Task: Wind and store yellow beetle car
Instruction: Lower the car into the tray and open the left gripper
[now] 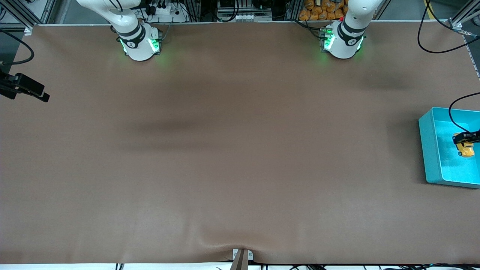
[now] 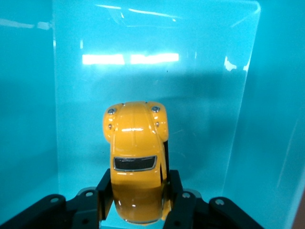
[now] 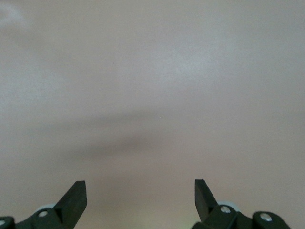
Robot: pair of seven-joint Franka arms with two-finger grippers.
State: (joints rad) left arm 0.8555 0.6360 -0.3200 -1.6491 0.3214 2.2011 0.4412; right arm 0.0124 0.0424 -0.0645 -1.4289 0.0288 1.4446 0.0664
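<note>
The yellow beetle car [image 1: 466, 149] is a small rounded orange-yellow toy. It sits inside the teal bin [image 1: 426, 146] at the left arm's end of the table. My left gripper [image 1: 465, 139] is shut on it. In the left wrist view both black fingers press the sides of the yellow beetle car [image 2: 136, 152], whose roof and dark window face the camera, and the left gripper [image 2: 139, 181] is down between the walls of the teal bin [image 2: 28, 119]. My right gripper [image 1: 41, 94] waits over the right arm's end of the table, open and empty. The right wrist view shows the right gripper [image 3: 140, 191] above bare brown mat.
A brown mat [image 1: 240, 150] covers the whole table. The two arm bases [image 1: 140, 43] stand along the edge farthest from the front camera. A black cable [image 1: 455, 112] runs down to the left gripper over the bin.
</note>
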